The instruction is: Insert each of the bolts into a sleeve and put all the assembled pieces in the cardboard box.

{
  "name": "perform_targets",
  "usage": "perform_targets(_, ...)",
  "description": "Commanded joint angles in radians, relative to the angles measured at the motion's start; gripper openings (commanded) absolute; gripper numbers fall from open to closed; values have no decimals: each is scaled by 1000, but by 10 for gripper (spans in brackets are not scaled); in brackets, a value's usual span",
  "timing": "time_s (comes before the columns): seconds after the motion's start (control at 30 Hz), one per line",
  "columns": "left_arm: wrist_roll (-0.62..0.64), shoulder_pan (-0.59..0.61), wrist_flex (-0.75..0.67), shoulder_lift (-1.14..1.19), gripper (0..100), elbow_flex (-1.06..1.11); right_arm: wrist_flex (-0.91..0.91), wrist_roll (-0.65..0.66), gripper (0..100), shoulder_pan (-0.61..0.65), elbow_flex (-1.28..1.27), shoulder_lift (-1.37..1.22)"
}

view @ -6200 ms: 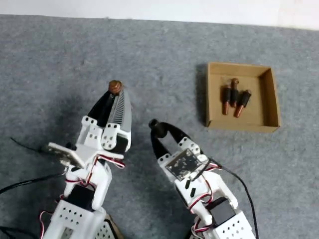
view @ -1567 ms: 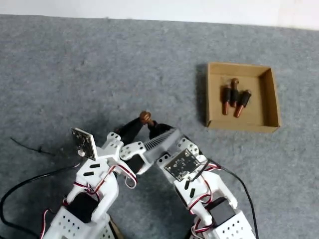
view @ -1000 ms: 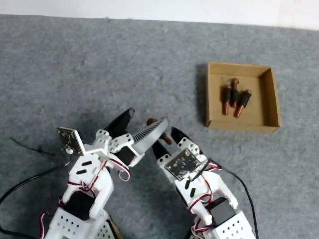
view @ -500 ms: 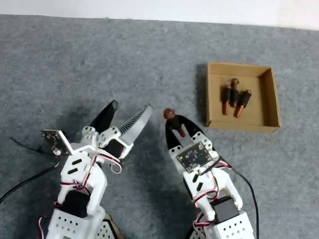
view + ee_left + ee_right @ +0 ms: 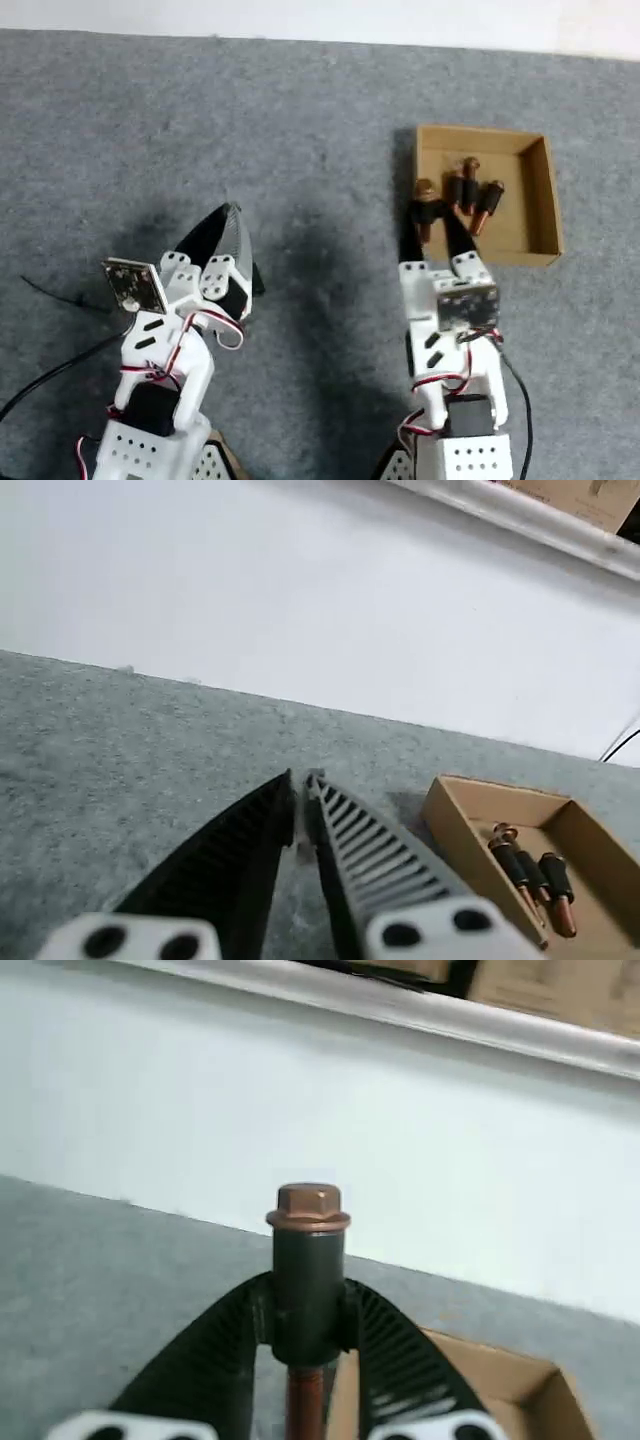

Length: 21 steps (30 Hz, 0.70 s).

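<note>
My right claw (image 5: 308, 1312) clamped on the sleeve (image 5: 308, 1280) with a copper bolt (image 5: 308, 1203) through it, shank end cut off, claw hiding the cardboard box (image 5: 482, 134) near corner, my left claw (image 5: 300, 782) narrowed to a sliver, empty

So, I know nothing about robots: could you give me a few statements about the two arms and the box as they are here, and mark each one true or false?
1. The right gripper holds a bolt pushed through a black sleeve. True.
2. The left gripper holds a bolt as well. False: it is shut with nothing in it.
3. Three assembled pieces lie in the cardboard box. True.
4. The held piece lies on the floor of the box. False: the right gripper has it in its grip, by the box's left wall in the high view.
</note>
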State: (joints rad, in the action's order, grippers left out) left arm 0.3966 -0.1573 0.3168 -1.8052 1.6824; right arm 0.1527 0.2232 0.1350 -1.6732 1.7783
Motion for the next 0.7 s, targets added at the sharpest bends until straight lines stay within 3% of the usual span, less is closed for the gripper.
perform_targets(0.0,-11,12,25,-7,34,15,-48,9,5,-18,56,-165)
perform_targets(0.23,-12,12,43,-5,35,15,-185,-5,5,-117,476,-866)
perform_targets(0.5,-14,12,81,-5,38,15,-173,-331,5,-278,1024,-1590)
perform_targets(0.67,-14,12,81,-5,38,15,-87,-364,7,-288,1219,-1834)
